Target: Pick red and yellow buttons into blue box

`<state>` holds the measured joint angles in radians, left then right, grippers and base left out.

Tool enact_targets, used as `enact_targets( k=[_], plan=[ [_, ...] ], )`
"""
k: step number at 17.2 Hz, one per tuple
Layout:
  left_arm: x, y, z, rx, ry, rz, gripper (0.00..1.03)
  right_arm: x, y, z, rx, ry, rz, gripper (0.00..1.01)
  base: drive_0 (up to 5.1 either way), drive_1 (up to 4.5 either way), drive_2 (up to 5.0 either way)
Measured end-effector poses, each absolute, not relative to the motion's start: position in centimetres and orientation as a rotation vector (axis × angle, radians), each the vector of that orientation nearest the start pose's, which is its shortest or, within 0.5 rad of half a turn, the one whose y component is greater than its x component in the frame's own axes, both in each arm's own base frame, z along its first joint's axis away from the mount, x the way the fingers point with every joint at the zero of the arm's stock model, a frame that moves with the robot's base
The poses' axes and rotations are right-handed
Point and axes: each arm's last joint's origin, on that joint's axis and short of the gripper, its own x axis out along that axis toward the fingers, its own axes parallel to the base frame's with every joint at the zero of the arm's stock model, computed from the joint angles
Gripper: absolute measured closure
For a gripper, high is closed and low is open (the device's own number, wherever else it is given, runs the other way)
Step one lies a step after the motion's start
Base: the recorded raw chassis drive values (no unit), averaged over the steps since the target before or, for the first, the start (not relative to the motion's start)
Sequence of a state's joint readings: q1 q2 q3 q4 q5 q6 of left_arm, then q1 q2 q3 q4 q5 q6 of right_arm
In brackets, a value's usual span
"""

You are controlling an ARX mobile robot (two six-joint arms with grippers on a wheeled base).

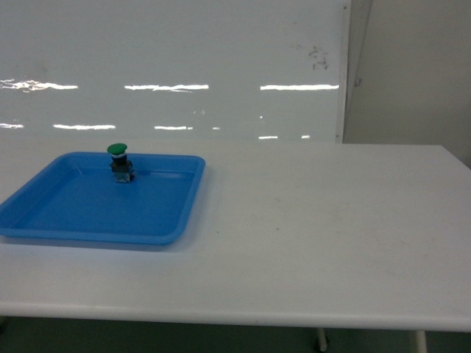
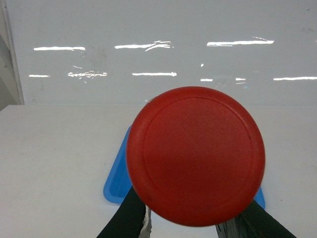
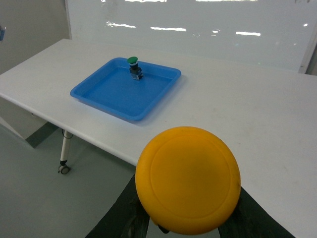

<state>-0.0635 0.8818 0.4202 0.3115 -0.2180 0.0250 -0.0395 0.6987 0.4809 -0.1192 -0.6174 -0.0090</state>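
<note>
The red button (image 2: 195,156) was held clamped between the dark fingers (image 2: 126,218) of the left gripper (image 2: 193,223), its round cap facing the left wrist camera above the white table (image 2: 54,163). The yellow button (image 3: 188,179) was likewise gripped by the right gripper (image 3: 188,225), out past the table's near edge. A green-capped button (image 1: 119,162) was seen standing upright in the shallow blue tray (image 1: 88,213), at its far side. The blue box was this tray.
</note>
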Motion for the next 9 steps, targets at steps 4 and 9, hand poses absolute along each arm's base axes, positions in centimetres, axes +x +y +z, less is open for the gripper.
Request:
enact_targets(
  k=[4,9],
  plan=[
    [19.31,-0.60,23.75,0.046,0.151,0.152,0.79,15.67,1.05,24.88,0.102,0.320,0.573,0.72,5.1,-2.35,-2.3],
    [19.31,-0.60,23.73,0.046,0.153,0.152,0.79,15.67,1.05,24.84,0.102,0.324,0.573,0.72,5.1,-2.33,-2.3]
  ],
)
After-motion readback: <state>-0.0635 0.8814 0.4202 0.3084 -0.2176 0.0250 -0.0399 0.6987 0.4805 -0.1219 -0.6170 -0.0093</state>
